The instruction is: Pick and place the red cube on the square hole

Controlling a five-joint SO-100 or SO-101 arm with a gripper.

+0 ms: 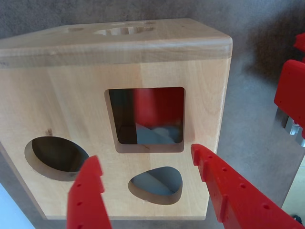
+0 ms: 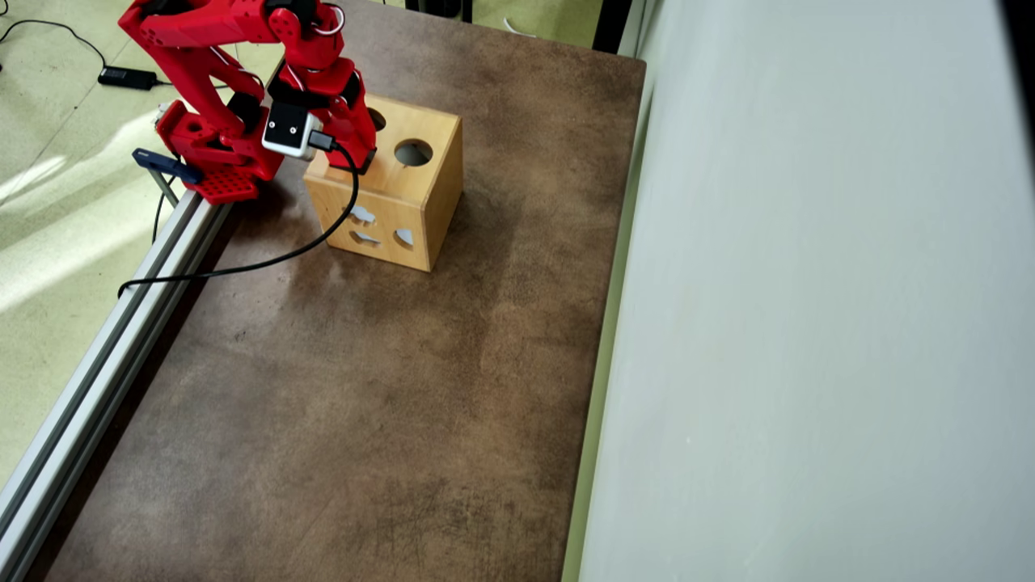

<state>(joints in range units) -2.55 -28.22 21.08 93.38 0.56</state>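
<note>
The light wooden box fills the wrist view, its three-hole face turned toward the camera. The square hole sits in the middle of that face, and a red shape that looks like the red cube shows inside it, below the rim. My gripper hangs open just above the face, its red fingers apart with nothing between them. A round hole and a rounded heart-like hole lie near the fingertips. In the overhead view the arm covers the box top, hiding the square hole.
The box stands at the far left of a brown table. An aluminium rail runs along the table's left edge by the arm's base. A black cable loops beside the box. A pale wall bounds the right side.
</note>
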